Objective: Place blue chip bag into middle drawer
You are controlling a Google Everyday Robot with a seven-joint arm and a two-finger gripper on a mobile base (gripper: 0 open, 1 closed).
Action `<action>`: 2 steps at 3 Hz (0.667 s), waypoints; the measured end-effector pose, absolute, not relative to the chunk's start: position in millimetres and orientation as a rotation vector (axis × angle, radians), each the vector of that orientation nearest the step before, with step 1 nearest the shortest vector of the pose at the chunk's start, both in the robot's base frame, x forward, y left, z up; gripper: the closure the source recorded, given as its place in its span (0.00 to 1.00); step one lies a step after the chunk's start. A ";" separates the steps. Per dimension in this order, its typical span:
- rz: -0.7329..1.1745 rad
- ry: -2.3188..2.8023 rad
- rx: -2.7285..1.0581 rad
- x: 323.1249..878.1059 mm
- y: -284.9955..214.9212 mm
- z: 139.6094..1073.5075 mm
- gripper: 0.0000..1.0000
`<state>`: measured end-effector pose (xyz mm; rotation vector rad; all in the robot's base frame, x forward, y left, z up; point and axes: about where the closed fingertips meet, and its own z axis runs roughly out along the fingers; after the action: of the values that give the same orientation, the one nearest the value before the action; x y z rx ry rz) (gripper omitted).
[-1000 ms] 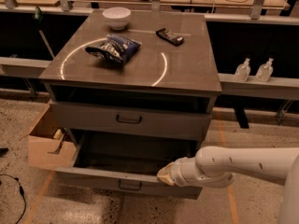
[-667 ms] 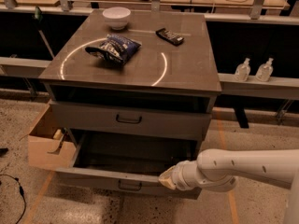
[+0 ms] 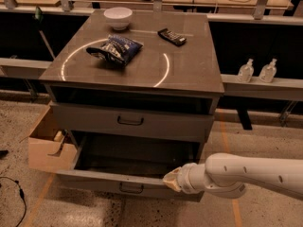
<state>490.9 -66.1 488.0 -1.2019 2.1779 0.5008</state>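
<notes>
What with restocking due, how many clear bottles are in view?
2: left bottle, right bottle, on the ledge right of the cabinet; others may be hidden. The pincer is at the open middle drawer's front.

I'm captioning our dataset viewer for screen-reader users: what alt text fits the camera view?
The robot's pincer sits at the front edge of the open middle drawer, while the blue chip bag lies on the cabinet top near a white bowl and a black packet.

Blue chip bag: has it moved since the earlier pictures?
No. The blue chip bag keeps its place near the bowl; the gripper is at the front of the middle drawer.
</notes>
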 end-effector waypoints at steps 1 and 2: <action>0.451 2.111 -1.208 517.6 -99.4 512.2 1.00; 0.441 2.010 -1.302 572.6 -146.3 549.8 1.00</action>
<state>572.6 -146.3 549.8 -1.3019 2.0101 0.4406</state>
